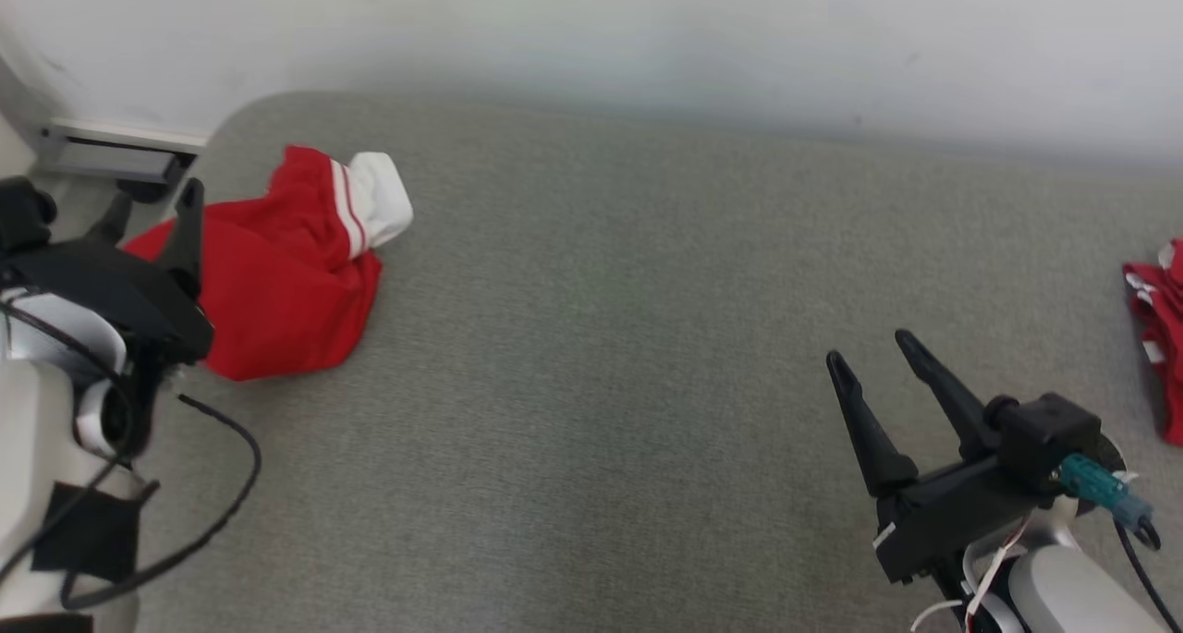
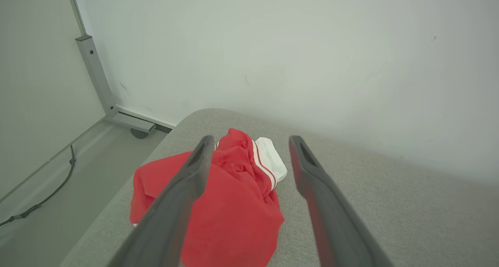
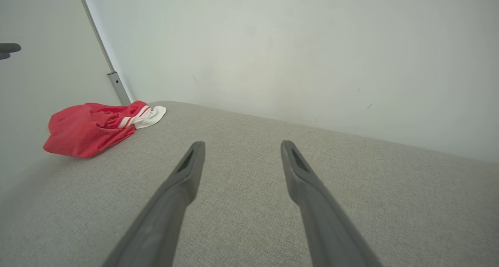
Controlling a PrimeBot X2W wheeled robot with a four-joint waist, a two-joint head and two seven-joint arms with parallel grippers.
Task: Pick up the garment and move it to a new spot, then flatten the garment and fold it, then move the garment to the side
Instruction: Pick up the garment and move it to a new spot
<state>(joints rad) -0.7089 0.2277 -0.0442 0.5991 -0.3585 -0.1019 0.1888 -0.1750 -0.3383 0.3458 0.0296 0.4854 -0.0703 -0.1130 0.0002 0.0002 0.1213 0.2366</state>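
Note:
The garment [image 1: 277,273] is a crumpled red piece with a white, red-striped end, heaped near the far left corner of the grey padded surface [image 1: 601,337]. My left gripper [image 1: 155,206] hovers at the garment's left edge, open. In the left wrist view the garment [image 2: 234,204] lies beyond and below the spread fingers of my left gripper [image 2: 251,140], with nothing held. My right gripper [image 1: 869,349] is open over bare surface at the lower right, far from the garment. In the right wrist view my right gripper [image 3: 239,144] points at the wall, with the garment [image 3: 89,128] far to the left.
Another red and white cloth [image 1: 1160,337] lies at the surface's right edge. A grey metal frame foot [image 1: 111,152] stands on the floor past the left corner, with a cable [image 2: 46,197] along the floor. A white wall [image 1: 647,32] backs the surface.

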